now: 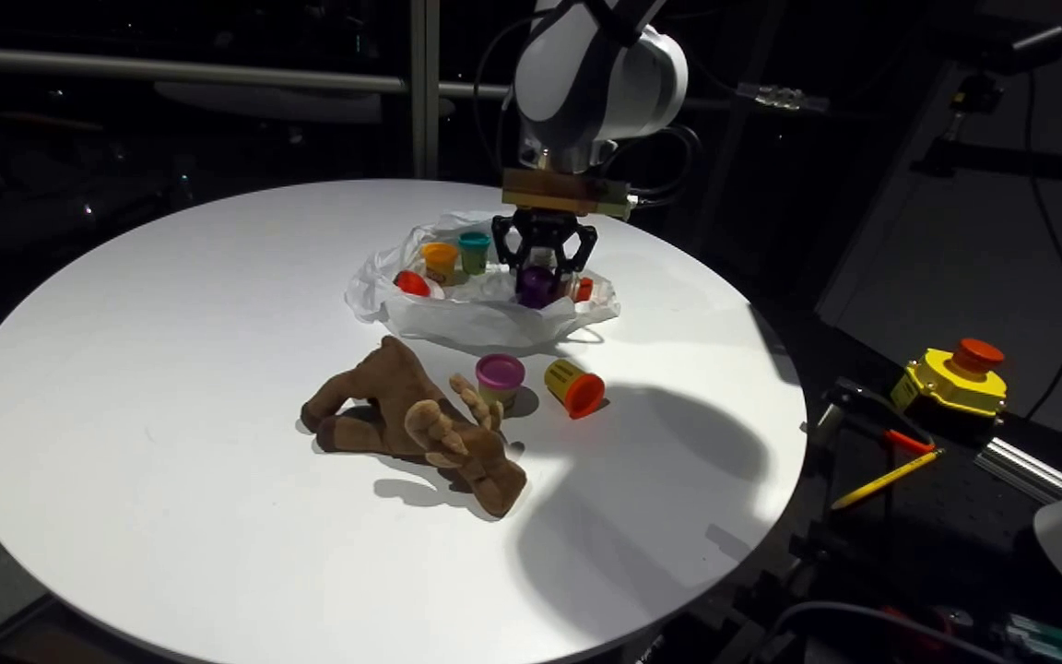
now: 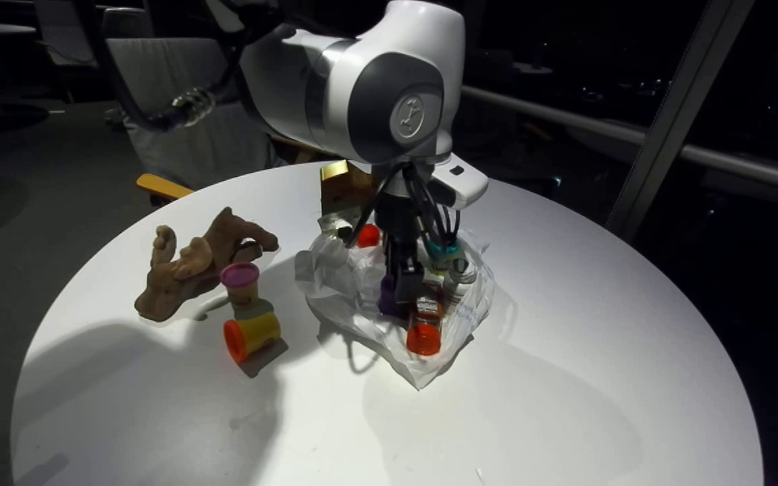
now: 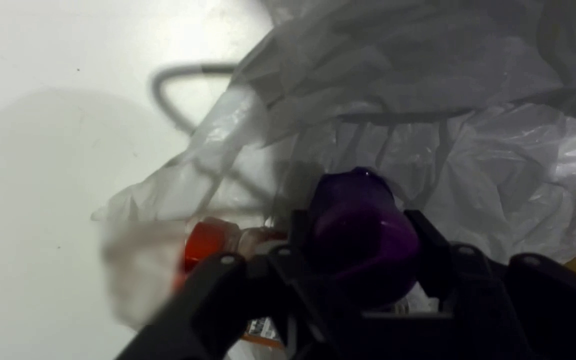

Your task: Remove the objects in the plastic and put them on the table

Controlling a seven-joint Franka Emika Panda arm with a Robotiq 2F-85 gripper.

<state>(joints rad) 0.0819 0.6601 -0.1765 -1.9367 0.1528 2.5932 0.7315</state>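
Note:
The white plastic bag [image 1: 457,318] lies spread open on the round table [image 1: 171,516]. My gripper [image 1: 546,277] points down into its near side, shut on a dark purple, translucent object [image 3: 363,225] that fills the space between the fingers. The purple object also shows in both exterior views [image 1: 536,288] [image 2: 387,297], low in the bag; whether it touches the plastic I cannot tell. Also in the bag are an orange can [image 1: 440,261], a teal-lidded can [image 1: 474,254], a red item [image 1: 413,283], a clear jar with an orange-red lid [image 2: 424,339] and a clear bottle [image 2: 458,280].
On the table in front of the bag are a brown plush moose [image 1: 393,397], an upright purple-lidded can [image 1: 499,373] and a yellow can with an orange lid [image 1: 575,387] on its side. A yellow box with a red button [image 1: 955,383] stands off the table.

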